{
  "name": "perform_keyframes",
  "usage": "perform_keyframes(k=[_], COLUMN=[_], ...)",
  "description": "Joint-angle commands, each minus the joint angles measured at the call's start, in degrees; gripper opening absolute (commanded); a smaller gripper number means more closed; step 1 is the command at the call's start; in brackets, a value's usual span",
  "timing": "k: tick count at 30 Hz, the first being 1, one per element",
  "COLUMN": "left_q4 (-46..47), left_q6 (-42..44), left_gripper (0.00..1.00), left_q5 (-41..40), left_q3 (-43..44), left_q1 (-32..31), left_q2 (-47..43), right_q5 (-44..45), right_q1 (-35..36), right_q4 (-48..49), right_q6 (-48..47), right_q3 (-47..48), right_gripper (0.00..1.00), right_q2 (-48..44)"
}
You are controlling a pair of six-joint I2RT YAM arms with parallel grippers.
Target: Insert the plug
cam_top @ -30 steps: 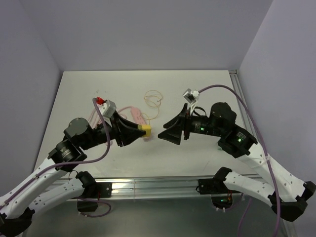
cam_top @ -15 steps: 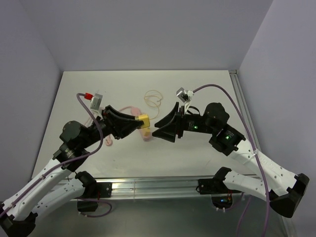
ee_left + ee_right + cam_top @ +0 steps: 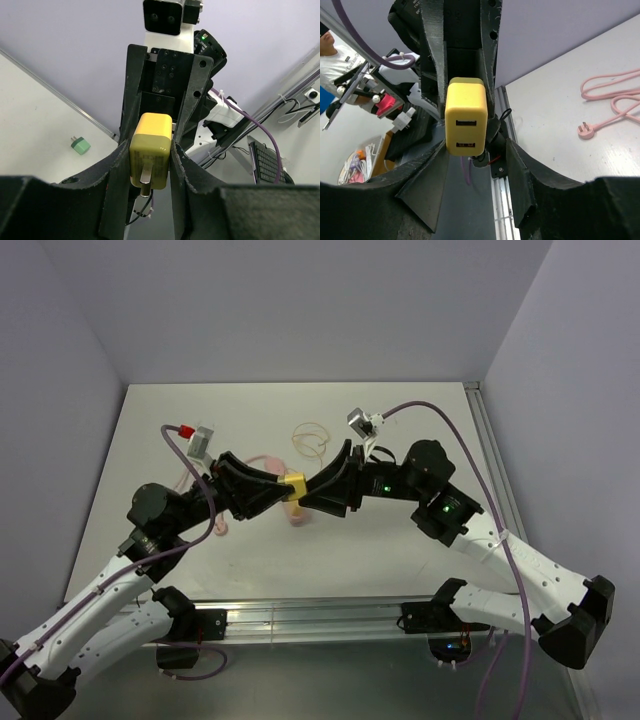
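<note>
- The yellow plug [image 3: 294, 483] is a small, hard plastic block with rounded corners. It looks light and rigid, and its smooth sides could probably slip or twist under a loose pinch.
- Metal prongs stick out of the end facing the left wrist camera, and two slots sit in the opposite face [image 3: 465, 117]. The flat side walls are the best place to hold it, leaving the prong end free.
- It hangs in the air above the surface [image 3: 420, 410], between the two arms.
- The left fingers [image 3: 116, 170] are clamped on its two side walls.
- The right fingers [image 3: 517, 170] are about half open and closing. Their tips have come up on either side of the plug's slotted end, and I cannot tell if they touch it.
- One second ago the plug sat lower, and the right fingers were well apart from it. The left arm has since lifted it almost straight up, and the right arm has closed the gap.
- A pink cord [image 3: 615, 97] lies on the surface below.
</note>
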Motion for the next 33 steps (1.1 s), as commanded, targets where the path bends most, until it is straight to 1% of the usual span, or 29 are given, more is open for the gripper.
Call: perform_keyframes(k=[1, 6, 12, 17, 18, 19, 21, 23, 24, 25, 27, 29, 30, 31, 32, 33], left_q4=[4.7, 4.7, 3.7, 3.7, 3.5, 3.4, 3.1, 2.8, 2.6, 2.5, 2.4, 2.4, 2.5, 2.4, 2.6, 2.7], left_q6=[-0.9, -0.7, 0.1, 0.2, 0.2, 0.4, 0.5, 0.6, 0.6, 0.7, 0.7, 0.7, 0.6, 0.7, 0.5, 0.4], left_gripper=[0.01, 0.01, 0.00, 0.00, 0.01, 0.01, 0.00, 0.00, 0.01, 0.01, 0.00, 0.00, 0.00, 0.00, 0.00, 0.00], left_q5=[2.8, 3.5, 3.4, 3.9, 3.9, 3.9, 4.1, 4.1, 4.2, 4.3, 4.5, 4.4, 4.4, 4.5, 4.6, 4.7], left_q3=[0.3, 0.1, 0.2, 0.1, 0.2, 0.2, 0.2, 0.1, 0.1, -0.1, -0.2, -0.2, -0.3, -0.3, -0.3, -0.4], left_q1=[0.0, 0.0, 0.0, 0.0, 0.0, 0.0, 0.0, 0.0, 0.1, 0.1, 0.2, 0.2, 0.2, 0.3, 0.4, 0.4], left_q2=[0.0, 0.4, 0.3, 0.2, 0.3, 0.2, 0.1, 0.0, 0.0, 0.0, 0.0, -0.2, -0.2, -0.2, -0.1, -0.1], right_q5=[-0.4, -1.3, -1.7, -0.8, -0.9, -1.3, -1.9, -2.9, -2.9, -2.8, -2.2, -3.3, -3.6, -3.3, -3.0, -3.0], right_q1=[-0.1, 0.0, -0.1, -0.1, -0.1, -0.1, 0.0, -0.1, -0.2, -0.1, -0.1, -0.1, -0.1, -0.1, -0.1, -0.2], right_q4=[4.9, 6.1, 7.4, 5.3, 5.3, 5.3, 5.5, 5.3, 5.0, 4.2, 3.1, 3.4, 3.6, 3.2, 3.1, 3.3], right_q6=[0.1, 1.2, 2.0, 1.0, 1.0, 0.9, 1.2, 1.2, 0.7, 0.5, -0.2, -0.1, -0.2, -0.1, -0.2, -0.4], right_q3=[3.1, 3.6, 3.6, 4.9, 5.0, 5.1, 5.6, 6.3, 6.4, 6.6, 7.1, 7.3, 7.4, 7.5, 7.5, 7.4], right_gripper=[0.53, 0.47, 0.48, 0.47, 0.43, 0.33, 0.25, 0.21, 0.14, 0.11, 0.08, 0.09, 0.14, 0.17, 0.18, 0.16], right_q2=[0.6, 1.4, 1.4, 1.8, 1.8, 1.9, 2.4, 2.8, 3.1, 3.1, 3.1, 3.2, 3.3, 3.2, 3.2, 3.1])
